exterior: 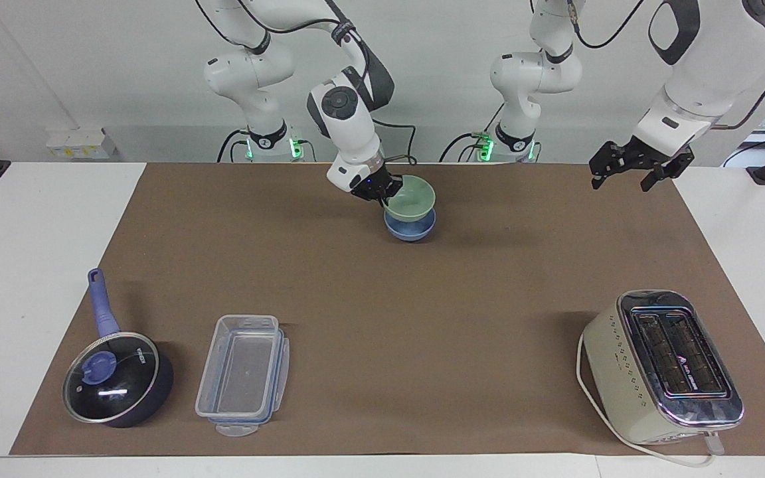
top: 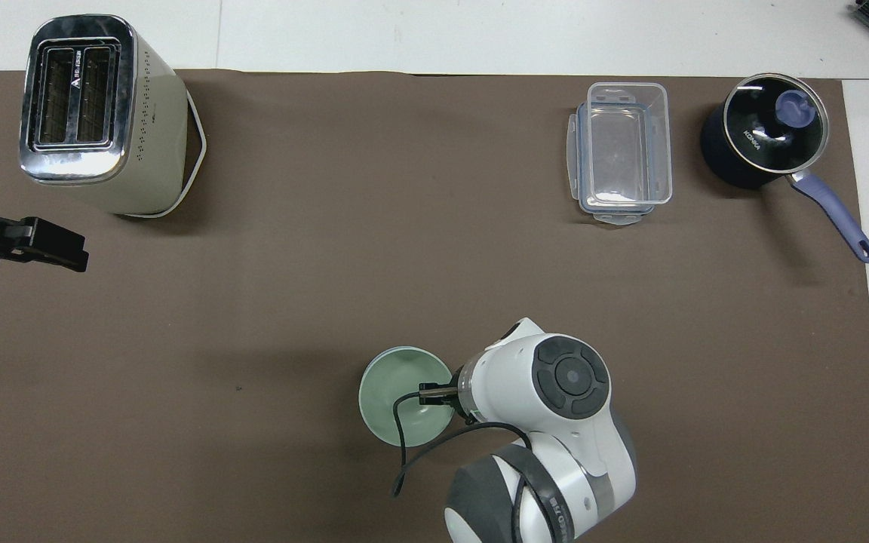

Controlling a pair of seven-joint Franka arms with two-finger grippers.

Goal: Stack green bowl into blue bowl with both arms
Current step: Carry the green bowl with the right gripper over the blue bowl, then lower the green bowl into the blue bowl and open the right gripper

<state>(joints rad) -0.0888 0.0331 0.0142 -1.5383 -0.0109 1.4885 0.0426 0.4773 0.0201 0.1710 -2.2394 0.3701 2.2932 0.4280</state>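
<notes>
The pale green bowl [exterior: 411, 197] hangs by its rim from my right gripper [exterior: 382, 190], which is shut on the rim's edge toward the right arm's end. The bowl is right over the light blue bowl [exterior: 411, 230] and its bottom dips into it. I cannot tell whether it rests there. In the overhead view the green bowl [top: 397, 392] covers the blue bowl, and the right gripper [top: 434, 394] is at its rim. My left gripper [exterior: 621, 183] waits open and empty in the air over the mat's corner at the left arm's end; it also shows in the overhead view [top: 57, 255].
A cream toaster [exterior: 661, 365] stands farthest from the robots at the left arm's end. A clear plastic container [exterior: 243, 372] and a dark blue lidded saucepan [exterior: 117, 378] stand farthest from the robots at the right arm's end. A brown mat [exterior: 422, 318] covers the table.
</notes>
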